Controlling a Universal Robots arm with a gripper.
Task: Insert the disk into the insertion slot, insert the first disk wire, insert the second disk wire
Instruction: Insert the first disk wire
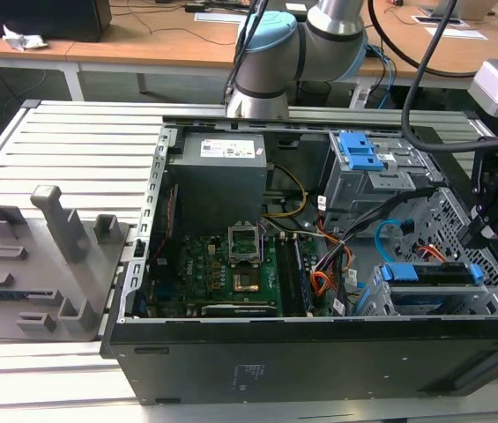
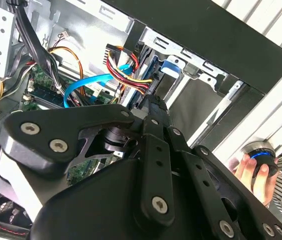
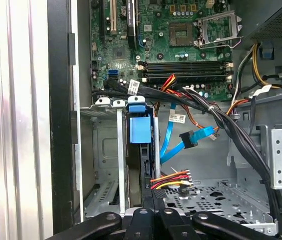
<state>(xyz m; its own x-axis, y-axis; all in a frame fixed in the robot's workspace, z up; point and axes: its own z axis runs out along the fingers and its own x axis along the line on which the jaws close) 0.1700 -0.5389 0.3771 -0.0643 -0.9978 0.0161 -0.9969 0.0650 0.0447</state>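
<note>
gripper (image 3: 148,202) fingers look pressed together, empty, at the edge of the disk (image 3: 141,131), which sits in the slot (image 3: 106,150) just ahead of them. a skewed grip could bend a wire's plug or let it slip, and the loose blue wire (image 3: 173,145) just beyond could snag

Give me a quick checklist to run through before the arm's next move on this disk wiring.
1. Disk seated in slot: ok.
2. Blue wire plugged into disk: not ok, its plug hangs free.
3. Orange-and-black bundle seated at disk: cannot tell.
4. End effector by the slot's end: ok.
5. People clear: not ok, a hand rests on a knob outside the case.
</note>
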